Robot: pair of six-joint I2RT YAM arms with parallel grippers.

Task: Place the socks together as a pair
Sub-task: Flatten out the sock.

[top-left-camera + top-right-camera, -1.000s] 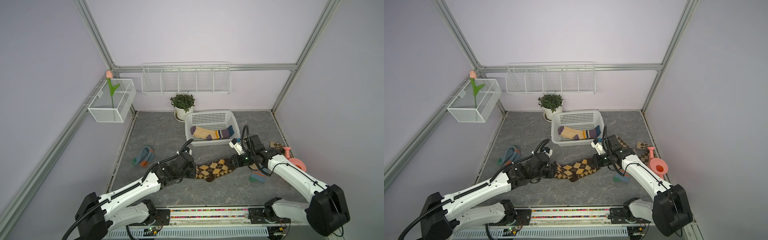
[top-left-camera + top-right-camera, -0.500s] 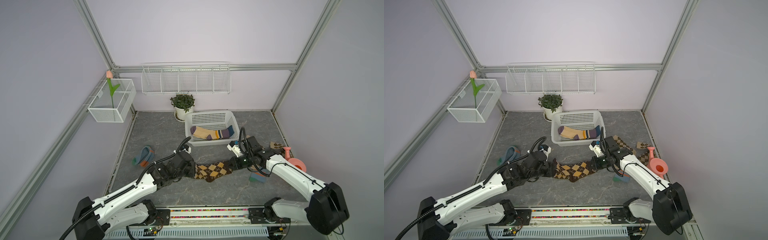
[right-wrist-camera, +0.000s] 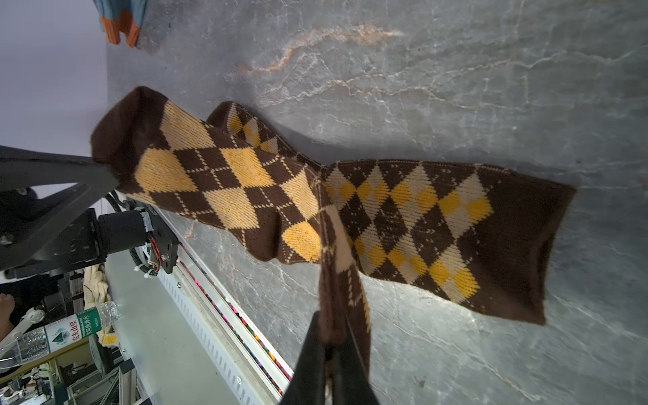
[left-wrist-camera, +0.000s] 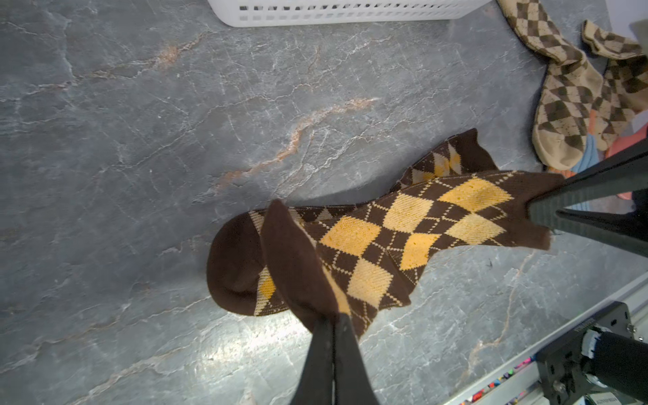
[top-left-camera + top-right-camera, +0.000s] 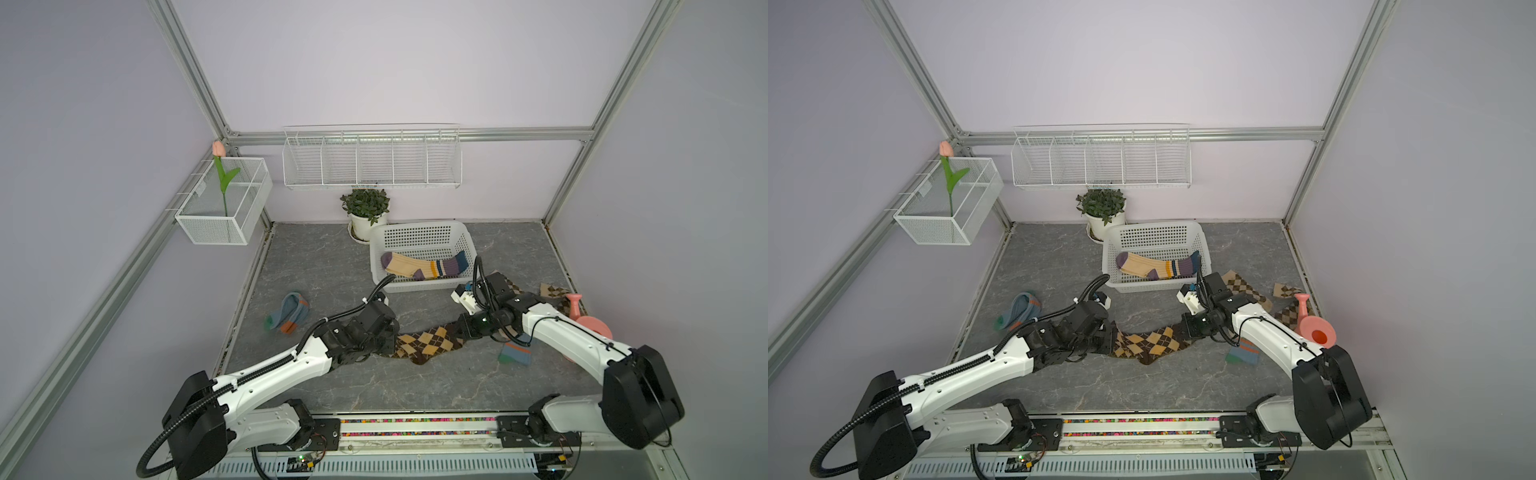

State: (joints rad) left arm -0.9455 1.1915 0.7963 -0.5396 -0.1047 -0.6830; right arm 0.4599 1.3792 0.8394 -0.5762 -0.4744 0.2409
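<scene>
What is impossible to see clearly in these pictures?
- Blue sock under the right arm: both top views, the arm covers most of it.
- Lower brown sock: both top views, the held brown sock hangs over it.
- Tan socks: left wrist view, cut off by the edge; top views, partly behind the right arm.
- Cream sock in the basket: top views, too small to tell one from two.
</scene>
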